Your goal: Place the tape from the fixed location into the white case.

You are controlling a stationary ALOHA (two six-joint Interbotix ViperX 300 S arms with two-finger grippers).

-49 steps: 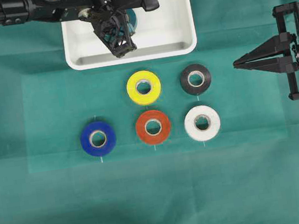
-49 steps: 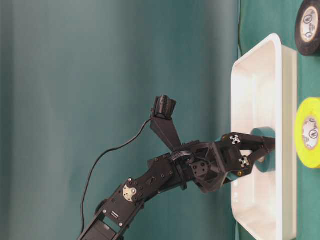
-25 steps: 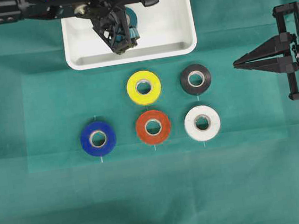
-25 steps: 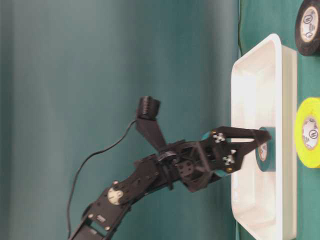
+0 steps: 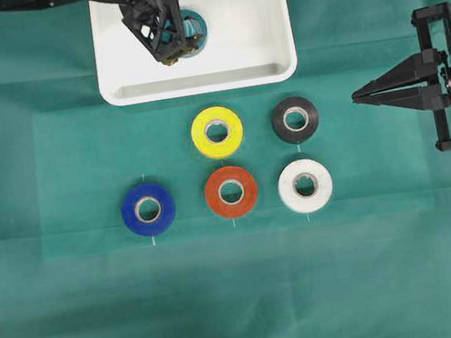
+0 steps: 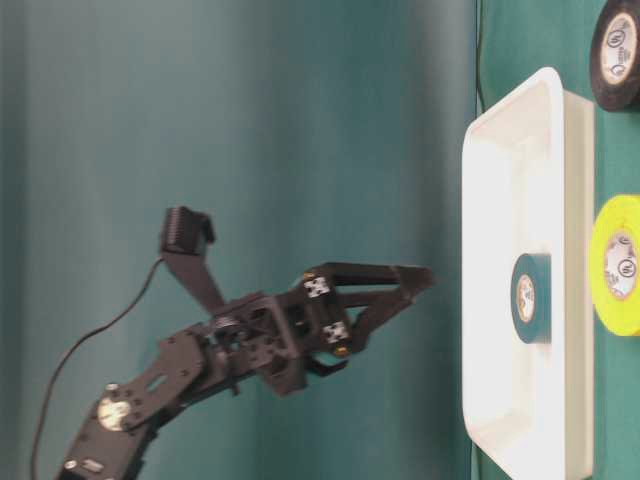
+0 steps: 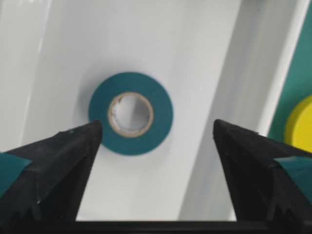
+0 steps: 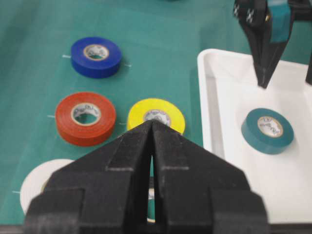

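Note:
The teal tape [image 7: 130,113] lies flat on the floor of the white case [image 7: 209,68], touched by nothing. My left gripper [image 7: 157,127] hovers above it, open, with nothing between its fingers. From the table-level view the left gripper [image 6: 415,285] stands well clear of the case [image 6: 510,170] and the tape [image 6: 530,298]. Overhead, the left gripper [image 5: 175,50] partly covers the tape [image 5: 194,30] inside the case [image 5: 249,39]. My right gripper [image 5: 356,97] rests shut at the right, away from everything; its tips [image 8: 152,124] are pressed together.
In front of the case stand a yellow roll [image 5: 217,131] and a black roll [image 5: 295,120]. Nearer still are a blue roll [image 5: 148,209], a red roll [image 5: 231,192] and a white roll [image 5: 305,185], all on green cloth.
The left gripper opened, let go of the tape and rose away from the case. The tape now lies flat on the case floor. The right arm has not moved.

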